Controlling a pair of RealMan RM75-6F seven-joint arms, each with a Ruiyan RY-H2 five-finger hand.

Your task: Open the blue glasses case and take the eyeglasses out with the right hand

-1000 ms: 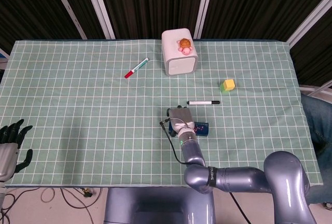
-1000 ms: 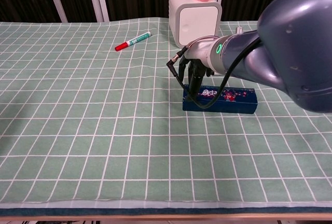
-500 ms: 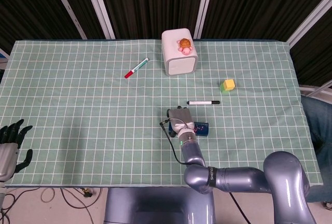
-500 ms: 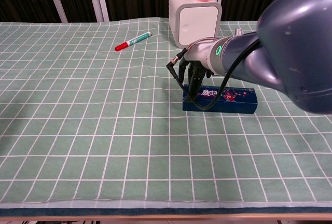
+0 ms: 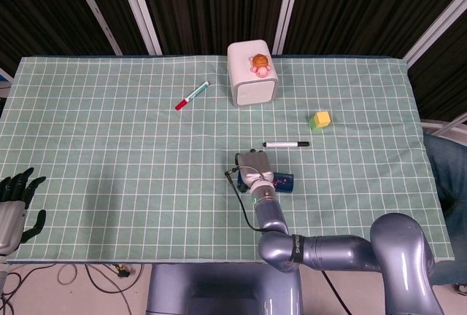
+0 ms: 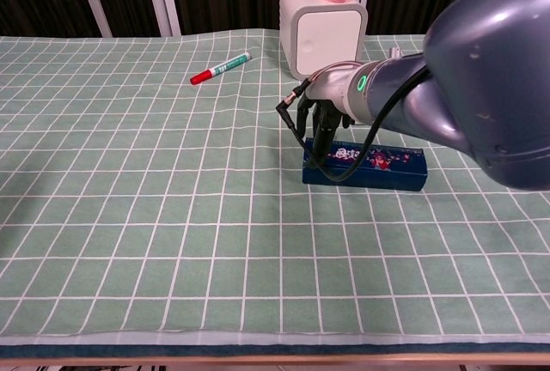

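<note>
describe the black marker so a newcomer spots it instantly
On the green checked tablecloth, look right of centre, between the white box at the back and the blue glasses case nearer the front. The black marker lies crosswise there; the other pen, far left, is red-capped.

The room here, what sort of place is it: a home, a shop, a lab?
Most likely a robotics lab or test bench. A table under a green grid cloth carries scattered, unrelated props: markers, a yellow block, a blue case. Dark curtains hang behind, and cables trail under the table's front edge.
</note>
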